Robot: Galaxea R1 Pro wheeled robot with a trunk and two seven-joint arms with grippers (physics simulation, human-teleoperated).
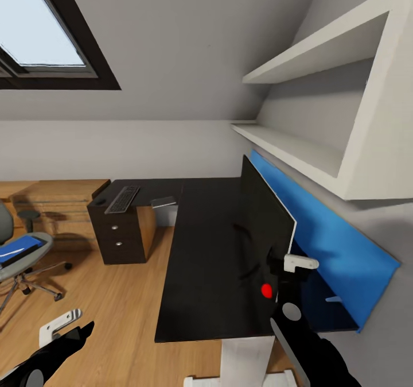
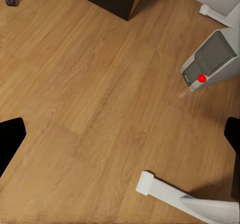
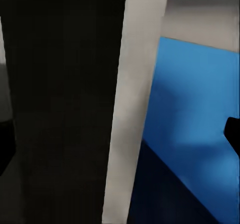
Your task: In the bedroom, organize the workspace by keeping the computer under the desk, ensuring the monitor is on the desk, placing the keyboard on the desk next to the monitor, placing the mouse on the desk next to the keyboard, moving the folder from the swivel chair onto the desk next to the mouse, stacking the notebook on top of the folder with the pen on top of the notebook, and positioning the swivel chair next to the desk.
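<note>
From the head view, the monitor [image 1: 265, 226] stands on the desk [image 1: 201, 272] near the blue wall panel [image 1: 338, 249], screen facing the room. The right gripper [image 1: 285, 269] is at its near edge, apparently steadying it; I cannot tell whether it grips. The keyboard [image 1: 123, 199] lies on the far wing, and the folder [image 1: 17, 249] is on the swivel chair [image 1: 20, 260].

The left wrist view looks down at the wooden floor [image 2: 90, 94] and the computer [image 2: 212, 59]; the left gripper [image 1: 60, 332] hangs spread wide, holding nothing.

The right wrist view shows the monitor's white edge close between the fingers.
</note>
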